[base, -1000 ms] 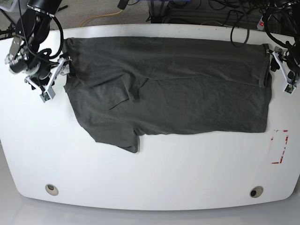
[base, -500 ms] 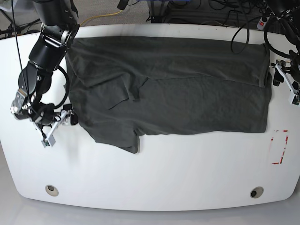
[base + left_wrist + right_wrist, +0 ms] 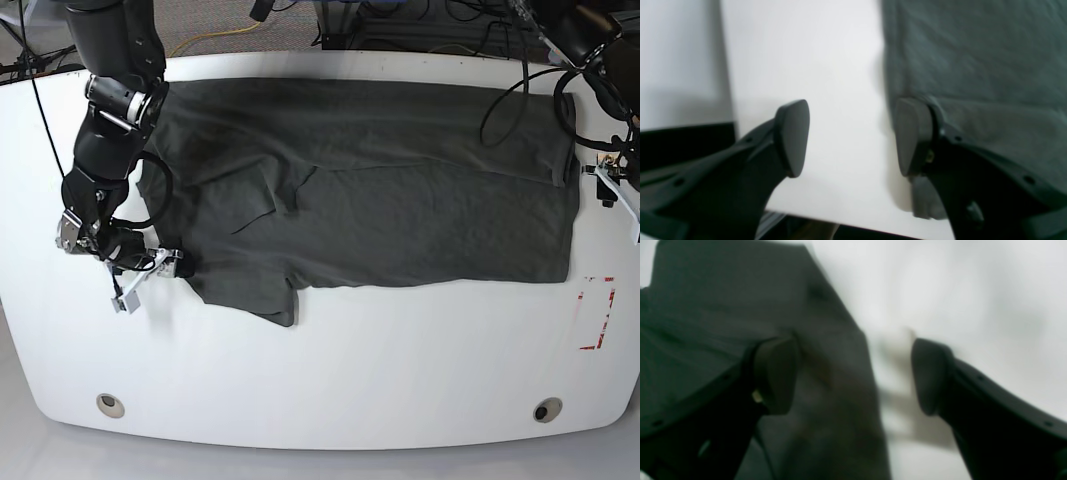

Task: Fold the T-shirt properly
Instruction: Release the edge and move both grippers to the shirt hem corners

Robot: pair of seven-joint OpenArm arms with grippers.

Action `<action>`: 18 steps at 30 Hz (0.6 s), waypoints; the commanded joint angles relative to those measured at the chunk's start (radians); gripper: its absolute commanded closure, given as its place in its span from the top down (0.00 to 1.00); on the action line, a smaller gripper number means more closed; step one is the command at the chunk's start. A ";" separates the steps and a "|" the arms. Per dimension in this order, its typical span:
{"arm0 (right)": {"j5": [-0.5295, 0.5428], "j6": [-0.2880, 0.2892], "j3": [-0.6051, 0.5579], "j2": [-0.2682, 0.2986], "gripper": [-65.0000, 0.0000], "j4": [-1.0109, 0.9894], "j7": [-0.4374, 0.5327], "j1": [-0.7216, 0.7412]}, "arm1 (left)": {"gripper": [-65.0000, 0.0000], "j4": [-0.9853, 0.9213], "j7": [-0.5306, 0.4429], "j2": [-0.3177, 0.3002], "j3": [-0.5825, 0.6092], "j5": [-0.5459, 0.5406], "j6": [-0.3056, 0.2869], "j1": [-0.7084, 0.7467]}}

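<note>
T-shirt [image 3: 380,190] flat on table [image 3: 330,370], both grippers agape.

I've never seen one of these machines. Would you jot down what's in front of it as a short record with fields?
Surface: white table
Garment: T-shirt, dark grey, lying partly folded, one sleeve toward the front edge
Right end effector: open, at the shirt's sleeve edge, one finger over the cloth
Left end effector: open, at the shirt's opposite edge, nothing held
Other marks: red-and-white tape near that side
</note>
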 commanded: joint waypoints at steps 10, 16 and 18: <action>0.006 0.006 -0.081 -0.083 0.74 0.012 0.034 0.005 | 0.58 -0.152 -0.012 0.020 0.082 0.240 -0.001 -0.198; 0.002 0.006 -0.087 -0.090 0.34 0.008 0.064 0.008 | 0.81 -0.398 -0.068 0.017 0.079 0.257 -0.001 -0.329; 0.002 0.006 -0.088 -0.090 0.22 0.008 0.064 0.008 | 0.85 -0.450 -0.120 0.017 0.084 0.255 -0.001 -0.352</action>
